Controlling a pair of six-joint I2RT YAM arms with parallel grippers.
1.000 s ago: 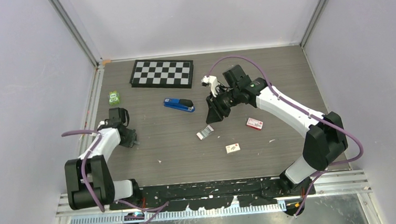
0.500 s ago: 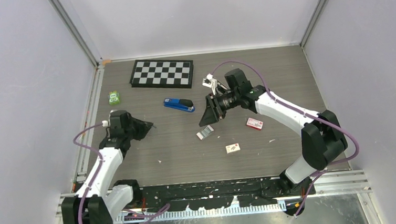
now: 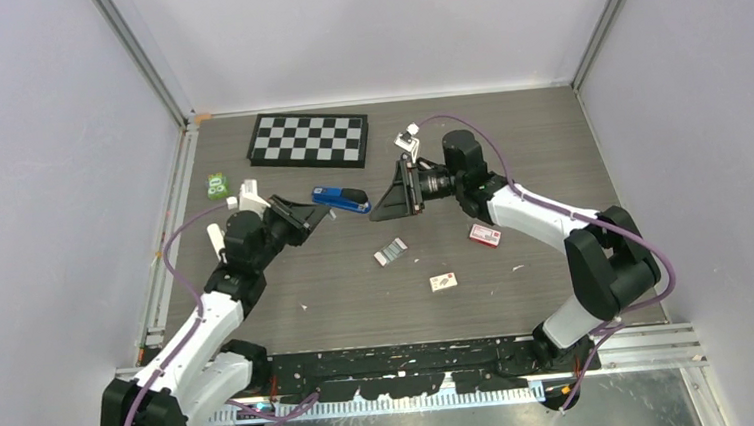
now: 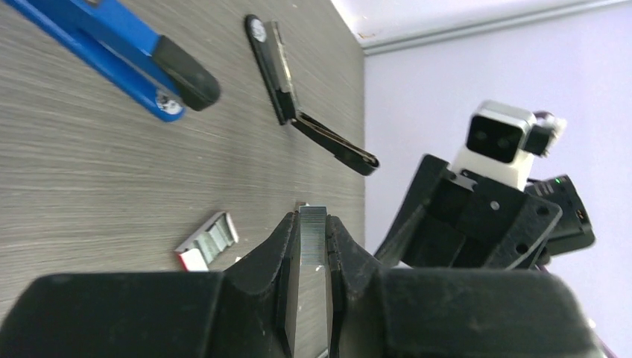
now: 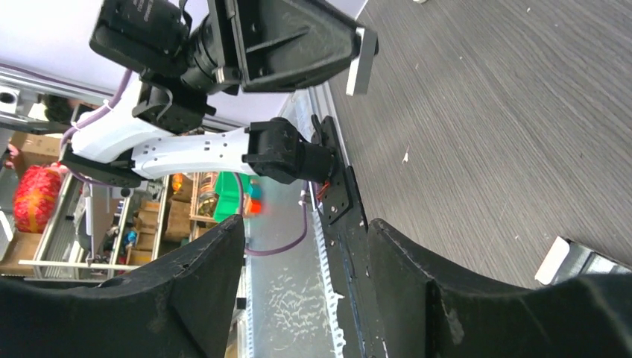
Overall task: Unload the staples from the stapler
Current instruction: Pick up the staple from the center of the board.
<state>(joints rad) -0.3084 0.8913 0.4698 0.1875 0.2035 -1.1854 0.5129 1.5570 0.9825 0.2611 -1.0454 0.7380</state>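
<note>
— What is the left hand (image 3: 311, 215) holding?
— Its fingers (image 4: 261, 268) are pinched onto a silver strip of staples (image 4: 314, 261). The strip pokes out past the tips and is raised off the table (image 3: 548, 141).
— And the right hand (image 3: 388, 200)?
— It is spread wide, with nothing between its fingers (image 5: 186, 291) and touching nothing. It hangs above the table, pointed toward the left hand.
— Where is the stapler (image 3: 341, 199)?
— It lies flat on the table, blue with a black end, between the two hands and near the checkerboard (image 3: 310, 138). Neither hand touches it.
— Anything else nearby?
— A loose clump of staples (image 3: 390, 252) lies on the table closer to the arm bases. A red box (image 3: 485, 234) and a pale box (image 3: 444, 281) sit to its right.
</note>
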